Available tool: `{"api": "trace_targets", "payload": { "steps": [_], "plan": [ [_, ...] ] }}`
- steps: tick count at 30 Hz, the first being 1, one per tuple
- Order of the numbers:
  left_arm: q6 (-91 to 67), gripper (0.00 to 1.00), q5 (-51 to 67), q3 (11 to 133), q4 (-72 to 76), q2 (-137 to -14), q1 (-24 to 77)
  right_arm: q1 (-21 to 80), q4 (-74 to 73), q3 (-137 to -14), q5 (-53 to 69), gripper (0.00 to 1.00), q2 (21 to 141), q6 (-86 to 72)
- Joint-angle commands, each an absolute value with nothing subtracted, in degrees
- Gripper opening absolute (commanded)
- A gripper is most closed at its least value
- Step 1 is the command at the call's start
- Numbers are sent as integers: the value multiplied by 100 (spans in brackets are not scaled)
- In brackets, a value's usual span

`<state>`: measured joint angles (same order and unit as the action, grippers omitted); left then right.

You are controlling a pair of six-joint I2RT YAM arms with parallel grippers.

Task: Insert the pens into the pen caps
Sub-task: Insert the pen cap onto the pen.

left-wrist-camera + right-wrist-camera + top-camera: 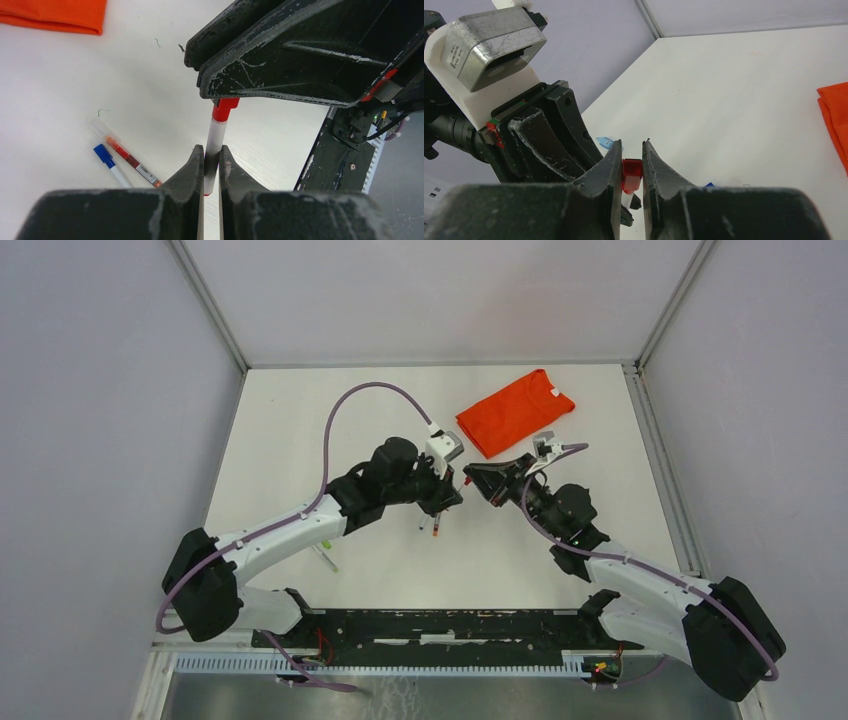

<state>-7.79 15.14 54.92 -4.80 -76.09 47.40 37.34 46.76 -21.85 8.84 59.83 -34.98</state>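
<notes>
— What is gripped by the left gripper [211,150]?

— A red pen [215,142] is clamped between its fingers [192,172]. The white barrel is pinched from both sides and stands out straight past the fingertips, red end foremost.

— And the right gripper [631,147]?

— Its fingers [605,172] are pressed together on a red cap [631,171], which is held just inside the fingertips. The white barrel can be made out directly below the cap in the right wrist view.

— Are pen and cap joined?

— They are seen in line and touching. In the left wrist view the pen's red end is met by the cap just beyond the left fingertips, right under the tips of the right fingers. How deep the pen is seated cannot be told (the join is partly hidden by the dark fingers).

— What else of the task is seen?

— Two more pens are laid on the table [75,90] to the left of the left fingers, as that wrist camera sees them, well apart from the grip: a blue pen [112,165] and, just beside it on its right side, an orange pen [134,162]. The two are set nearly parallel.

— Anything further off?

— An orange shirt [55,15] lies folded well beyond the left fingertips, off to the left; in the right wrist view its edge is seen far to the right of the fingers.
</notes>
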Motion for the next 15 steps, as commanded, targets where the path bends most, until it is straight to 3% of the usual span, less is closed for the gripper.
{"api": "trace_targets", "payload": {
  "steps": [1,15],
  "plan": [
    [-952,2,851,6408,1863,-7432,4578,4194,3340,-1623,1881,0,6131,-3716],
    [-1089,2,378,6515,2600,-7406,4577,5151,3941,-1071,1518,0,6734,-3841]
  ]
}}
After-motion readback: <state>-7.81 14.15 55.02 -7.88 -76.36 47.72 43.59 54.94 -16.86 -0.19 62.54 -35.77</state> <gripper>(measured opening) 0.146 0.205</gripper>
